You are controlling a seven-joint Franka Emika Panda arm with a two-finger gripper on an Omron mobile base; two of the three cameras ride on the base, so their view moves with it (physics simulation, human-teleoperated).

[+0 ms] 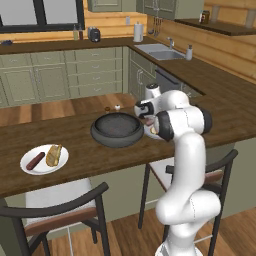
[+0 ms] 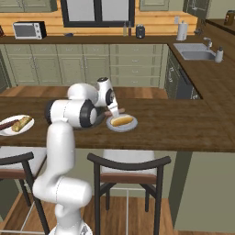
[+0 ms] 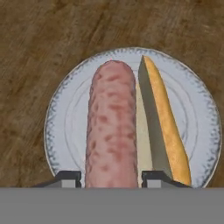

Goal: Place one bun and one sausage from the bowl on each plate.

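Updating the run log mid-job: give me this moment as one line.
gripper: shut on pink sausage | above white right plate holding tan bun | white left plate: bun, sausage | dark grey bowl: empty

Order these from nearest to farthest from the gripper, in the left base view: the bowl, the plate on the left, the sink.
1. bowl, just left of the gripper
2. left plate, near the counter's left end
3. sink, far behind on the back counter

bowl: wide shallow dark grey bowl, mid-counter
left plate: flat white plate holding dark sausage, tan bun
arm: white arm beside bowl
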